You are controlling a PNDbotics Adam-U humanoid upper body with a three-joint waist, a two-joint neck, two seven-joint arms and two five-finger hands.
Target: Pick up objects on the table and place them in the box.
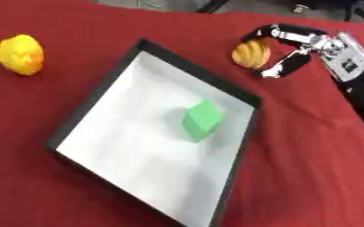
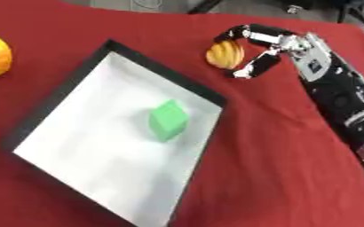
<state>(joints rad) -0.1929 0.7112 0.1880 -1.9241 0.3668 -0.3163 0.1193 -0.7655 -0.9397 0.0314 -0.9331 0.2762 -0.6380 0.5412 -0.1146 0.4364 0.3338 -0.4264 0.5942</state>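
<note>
Toys sit on the red tabletop (image 1: 317, 168): a yellow duck (image 1: 20, 54) far left, then a green block (image 1: 201, 119) inside the white box (image 1: 100, 91). At the right, the right hand (image 2: 272, 49) curls around an orange toy (image 2: 225, 55) just beside the box.

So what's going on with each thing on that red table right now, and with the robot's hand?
Green block: lying inside the box, nothing touching it.
Box: open, flat on the red tablecloth, holding only the green block.
Orange rounded object: outside the box, with the hand around it.
Right hand: fingers and thumb curled around the orange object.
Yellow rounded object: on the cloth left of the box, untouched.
</note>
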